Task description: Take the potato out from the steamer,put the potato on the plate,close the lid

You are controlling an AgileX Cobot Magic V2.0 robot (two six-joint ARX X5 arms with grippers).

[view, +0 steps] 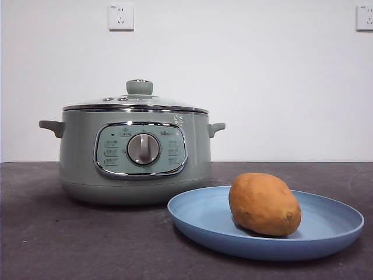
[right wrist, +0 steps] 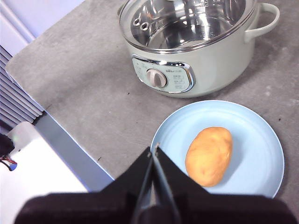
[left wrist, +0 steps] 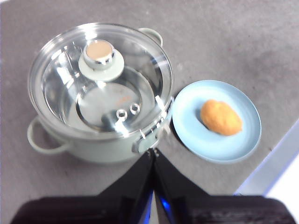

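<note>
The potato lies on its side on the plate, resting on the plate's floor and tilted a little, its dark specks showing near one end. The plate sits flat on the grey tabletop, just beside the steamer; in the front view its rim overlaps the pot's lower edge, and whether the two touch cannot be told. The steamer stands upright with its control panel and silver dial facing the front camera, one small handle out on each side. The lid is seated level on the steamer, chrome rim all round the pot's mouth, the pale green knob on top; two small vent holes show in the glass near the rim. Through the glass the wrist views show a bare, shiny inner pot. The left gripper hangs in the air above the tabletop on the near side of the steamer, its two black jaws pressed together with nothing between them, the tips seen close to the pot's panel side. The right gripper hangs likewise above the plate's near rim, beside the potato but apart from it, jaws closed flat against each other and grasping nothing. Neither arm shows in the front view. On the white wall behind are two sockets, one at each upper side.
</note>
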